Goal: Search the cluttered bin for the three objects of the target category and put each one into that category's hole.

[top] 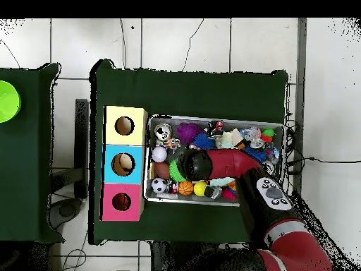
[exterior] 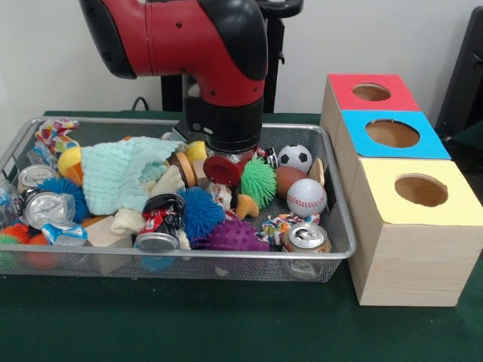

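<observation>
Arm low over bin (exterior: 343,249) center; gripper (exterior: 223,167) partly hidden among toys, grip state can't tell; red-topped box hole (exterior: 371,92) upper right.

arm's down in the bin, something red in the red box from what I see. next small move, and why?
Probably lift the arm straight up a little before committing. Its wrist sits low over the middle of the bin, covering the clutter beneath, and only the front view shows part of the hand. The mint cloth beside it also hides part of the pile. The red-topped box's hole shows something red inside, but the search seems far from done.
</observation>
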